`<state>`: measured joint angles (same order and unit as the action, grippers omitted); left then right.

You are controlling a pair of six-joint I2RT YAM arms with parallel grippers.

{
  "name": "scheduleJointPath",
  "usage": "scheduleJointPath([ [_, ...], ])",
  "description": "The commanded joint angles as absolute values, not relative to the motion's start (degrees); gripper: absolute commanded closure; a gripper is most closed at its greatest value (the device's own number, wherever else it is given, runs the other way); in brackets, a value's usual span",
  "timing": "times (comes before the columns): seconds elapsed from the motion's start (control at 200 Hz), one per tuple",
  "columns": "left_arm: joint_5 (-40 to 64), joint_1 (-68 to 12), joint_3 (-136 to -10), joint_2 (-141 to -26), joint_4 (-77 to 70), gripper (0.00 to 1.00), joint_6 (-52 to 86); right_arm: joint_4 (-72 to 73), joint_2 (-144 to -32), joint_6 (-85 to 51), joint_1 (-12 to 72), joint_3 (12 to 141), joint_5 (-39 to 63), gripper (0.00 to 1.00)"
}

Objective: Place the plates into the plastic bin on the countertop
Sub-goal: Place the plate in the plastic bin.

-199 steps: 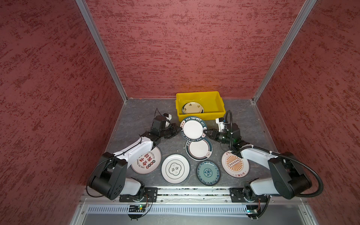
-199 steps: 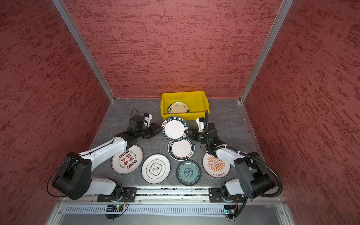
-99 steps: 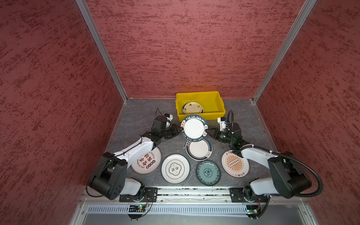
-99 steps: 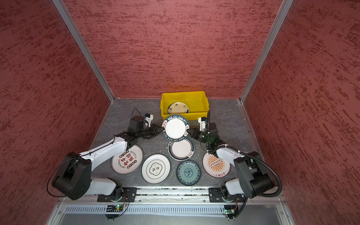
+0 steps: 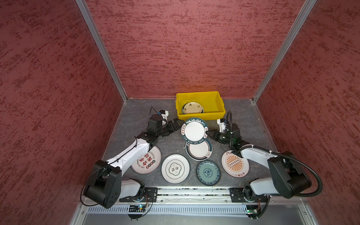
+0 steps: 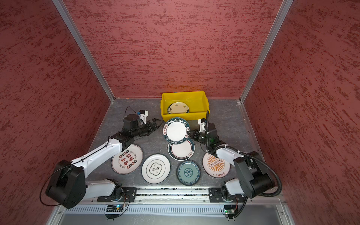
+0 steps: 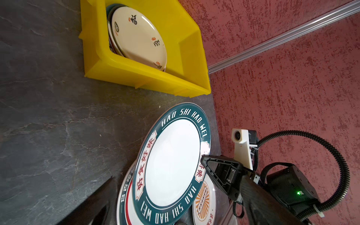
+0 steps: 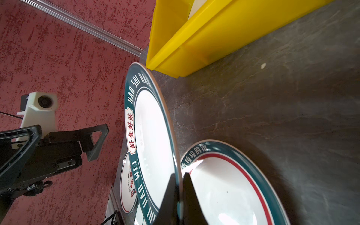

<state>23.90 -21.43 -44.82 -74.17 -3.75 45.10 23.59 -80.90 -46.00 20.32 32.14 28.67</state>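
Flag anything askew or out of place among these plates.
The teal-rimmed HAO SHI HAO WEI plate stands out: it hangs tilted off the countertop, pinched at one rim edge by the right gripper alone, partly over the red-striped plate. The left gripper is open beside it, not touching.

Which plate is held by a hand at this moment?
The teal-rimmed plate lettered HAO SHI HAO WEI: the right hand pinches its rim and holds it tilted; no other plate is gripped.

Right gripper (image 8: 180, 181) pinches lettered plate (image 5: 194, 130) at its rim. Ahead: yellow bin (image 5: 216, 115) wall, near. Below: red-striped plate (image 5: 198, 152). Opposite rim: left gripper (image 5: 179, 123), jaws spread, just beside. Outward: bare countertop (image 5: 245, 120), passable.
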Motion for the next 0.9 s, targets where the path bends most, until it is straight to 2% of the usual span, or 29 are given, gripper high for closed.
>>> scheduleJointPath([
  [0.0,22.9,-20.2,-43.4,-73.1,-3.2,0.01,43.8,24.7,-80.5,-45.5,20.6,32.5,26.9,1.00],
  [0.466,20.7,-16.5,-42.1,-73.9,-2.8,0.00,45.6,16.8,-74.8,-41.0,20.6,32.2,20.3,1.00],
  [0.706,20.0,-13.4,-41.8,-71.7,0.3,0.01,45.3,8.5,-71.6,-35.8,20.6,35.8,13.0,1.00],
  [0.897,19.6,-10.5,-40.9,-68.8,2.4,0.01,44.5,7.9,-72.1,-35.2,20.6,38.8,12.8,1.00],
])
